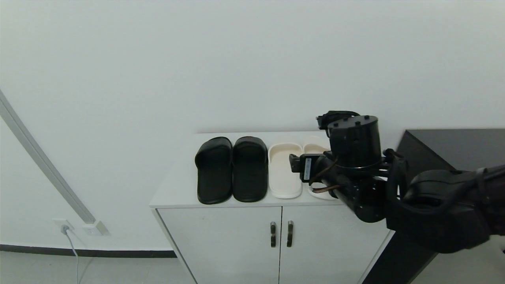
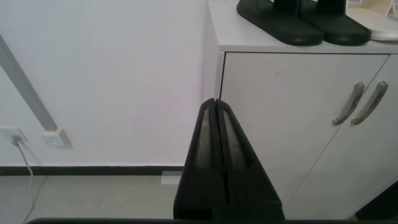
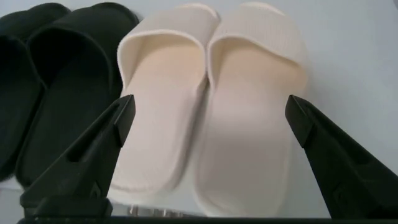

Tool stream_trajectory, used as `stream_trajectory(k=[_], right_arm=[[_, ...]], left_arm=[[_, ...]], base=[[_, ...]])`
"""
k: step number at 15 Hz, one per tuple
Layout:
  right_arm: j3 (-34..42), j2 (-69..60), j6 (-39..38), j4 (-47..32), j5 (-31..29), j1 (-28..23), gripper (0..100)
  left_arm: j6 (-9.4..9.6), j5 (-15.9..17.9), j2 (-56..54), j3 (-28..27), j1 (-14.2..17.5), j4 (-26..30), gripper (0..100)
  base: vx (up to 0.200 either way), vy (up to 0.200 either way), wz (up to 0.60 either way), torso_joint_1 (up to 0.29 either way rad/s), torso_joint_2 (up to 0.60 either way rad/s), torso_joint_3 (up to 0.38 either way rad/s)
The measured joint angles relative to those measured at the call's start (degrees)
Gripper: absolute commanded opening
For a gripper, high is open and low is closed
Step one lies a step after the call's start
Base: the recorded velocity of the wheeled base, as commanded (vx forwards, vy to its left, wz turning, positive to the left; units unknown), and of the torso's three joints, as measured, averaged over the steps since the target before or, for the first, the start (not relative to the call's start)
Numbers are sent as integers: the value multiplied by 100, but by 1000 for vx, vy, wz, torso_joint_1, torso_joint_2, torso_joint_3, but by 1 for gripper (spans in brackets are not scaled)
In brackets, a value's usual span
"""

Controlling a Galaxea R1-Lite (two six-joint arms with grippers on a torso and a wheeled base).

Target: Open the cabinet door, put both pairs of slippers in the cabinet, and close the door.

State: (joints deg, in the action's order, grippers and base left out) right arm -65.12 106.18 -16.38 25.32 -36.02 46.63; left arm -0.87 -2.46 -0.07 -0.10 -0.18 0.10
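Slippers: we see both pairs on top of the cabinet [image 1: 177,189], in one row with the toes toward the wall; the black pair [image 1: 232,169] is on the left and the white pair [image 1: 285,169] just beside it on the right.
Cabinet: white; both doors [image 1: 225,240] are closed, with the two handles [image 1: 273,234] side by side in the middle.
Right gripper [image 3: 210,107]: its fingers are apart, one at each side of the white pair, above it.
Left gripper [image 2: 215,104]: its fingers are pressed together and hold nothing; it is low, before the cabinet's left front edge.
Around: a black table [image 1: 453,146] just beside the cabinet on the right; a wall socket [image 1: 63,227] with a cable [image 1: 75,252] on the left.
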Motion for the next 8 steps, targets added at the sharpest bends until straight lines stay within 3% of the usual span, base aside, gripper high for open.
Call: stream_trajectory(k=[8], right_arm=[[-1343, 1223, 378, -56, -148, -422, 100]], left_arm=[[9, 4, 0, 0, 0, 9, 0]], base=[[0, 0, 0, 0, 0, 0]])
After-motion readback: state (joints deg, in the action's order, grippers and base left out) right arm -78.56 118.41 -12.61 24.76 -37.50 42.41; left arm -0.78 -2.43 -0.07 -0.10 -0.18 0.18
